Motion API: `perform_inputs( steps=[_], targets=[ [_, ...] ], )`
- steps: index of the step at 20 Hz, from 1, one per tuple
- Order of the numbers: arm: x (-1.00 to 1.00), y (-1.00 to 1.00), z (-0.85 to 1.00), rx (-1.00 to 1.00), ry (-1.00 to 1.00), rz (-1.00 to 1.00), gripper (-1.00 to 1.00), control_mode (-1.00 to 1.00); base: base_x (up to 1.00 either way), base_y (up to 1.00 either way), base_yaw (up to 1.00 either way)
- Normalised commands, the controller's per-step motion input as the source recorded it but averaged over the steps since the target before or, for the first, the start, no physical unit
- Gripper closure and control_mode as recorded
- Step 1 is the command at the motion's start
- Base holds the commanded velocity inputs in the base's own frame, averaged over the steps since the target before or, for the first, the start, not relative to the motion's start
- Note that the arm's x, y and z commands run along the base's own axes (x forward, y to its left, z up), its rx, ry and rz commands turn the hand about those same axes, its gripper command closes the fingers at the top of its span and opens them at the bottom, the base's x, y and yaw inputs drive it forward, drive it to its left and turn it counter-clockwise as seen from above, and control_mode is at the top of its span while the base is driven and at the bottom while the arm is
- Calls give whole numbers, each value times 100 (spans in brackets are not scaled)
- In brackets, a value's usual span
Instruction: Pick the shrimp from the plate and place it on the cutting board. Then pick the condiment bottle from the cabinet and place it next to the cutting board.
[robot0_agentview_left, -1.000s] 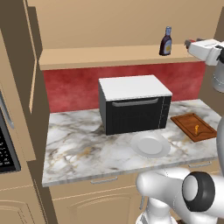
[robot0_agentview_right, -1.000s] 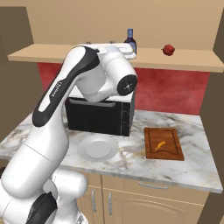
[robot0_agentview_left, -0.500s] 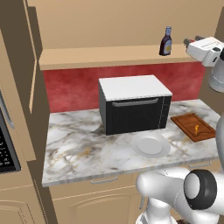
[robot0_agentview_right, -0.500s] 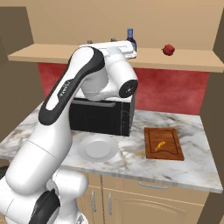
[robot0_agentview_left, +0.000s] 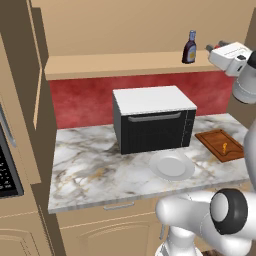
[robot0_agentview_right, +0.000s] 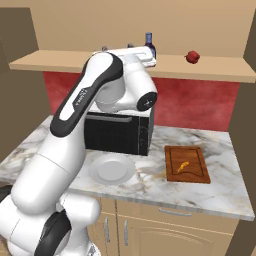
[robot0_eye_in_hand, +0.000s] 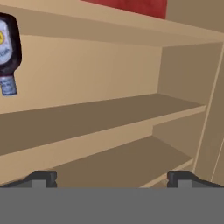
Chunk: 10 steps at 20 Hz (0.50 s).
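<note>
reddish-brown wood marks the cutting board (robot0_agentview_left: 221, 145), which lies on the marble counter (robot0_agentview_left: 95, 170) just beside the black oven (robot0_agentview_left: 154, 119) with the white top. the tiny orange shrimp (robot0_agentview_left: 225, 147) rests on the board, near its middle, and it shows again on the board in the right base view (robot0_agentview_right: 183, 166). the round white plate (robot0_agentview_left: 171, 165) sits on the counter in front of the oven, apart from the board and bare of food.

above the oven runs the tan cabinet (robot0_agentview_left: 125, 66) with its long shelf board. the condiment bottle (robot0_agentview_left: 189, 47) stands upright on that shelf, over the oven's right end. a small red fruit (robot0_agentview_right: 192, 56) sits on the same shelf, further along from the bottle, away from the oven.

the end effector (robot0_eye_in_hand: 113, 178) is up at shelf height, just beside the bottle and not touching it; its fingers (robot0_eye_in_hand: 40, 178) are spread wide apart with nothing between them. in the hand view the bottle (robot0_eye_in_hand: 8, 48) appears upside down at the left edge, off to the side of the gap between the fingers.
</note>
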Motion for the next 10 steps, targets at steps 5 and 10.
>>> perform_inputs(
  steps=[5, 10],
  targets=[
    [22, -2, 0, 0, 0, 0, -100, -100, 0, 0, 0],
    [17, -9, 0, 0, 2, 0, -100, -100, 0, 0, 0]
  ],
)
